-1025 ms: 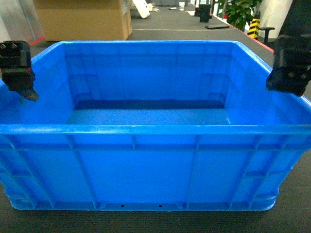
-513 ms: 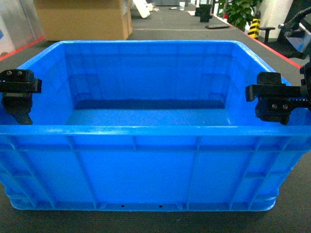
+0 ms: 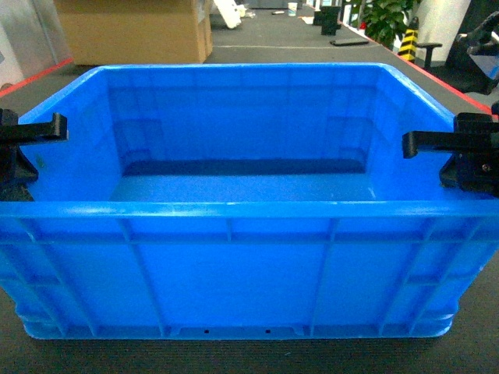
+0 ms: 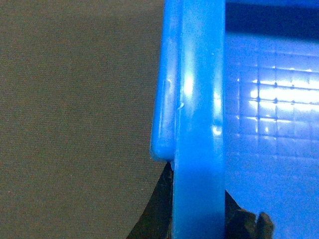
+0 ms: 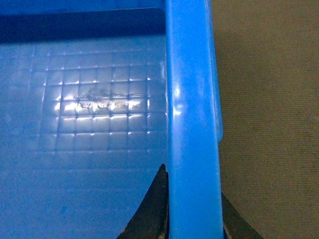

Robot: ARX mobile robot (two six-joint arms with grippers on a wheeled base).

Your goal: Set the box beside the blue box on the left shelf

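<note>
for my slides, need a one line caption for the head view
Left gripper and right gripper straddle opposite side rims of the empty blue box.

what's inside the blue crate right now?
Nothing visible inside the box: its grid-embossed floor is bare in the head and both wrist views. The strip of floor behind the near wall is hidden in the head view. The left claw and right claw straddle the side rims.

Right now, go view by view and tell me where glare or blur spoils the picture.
Head view: soft overall, a pale sheen on the box floor, the background hazy. Left wrist view: bright glare patches on the grid floor, a highlight streak down the rim, and the left gripper dark and blurred at the bottom edge. Right wrist view: a glare band over the grid floor, with the right gripper a dark, unfocused shape.
</note>
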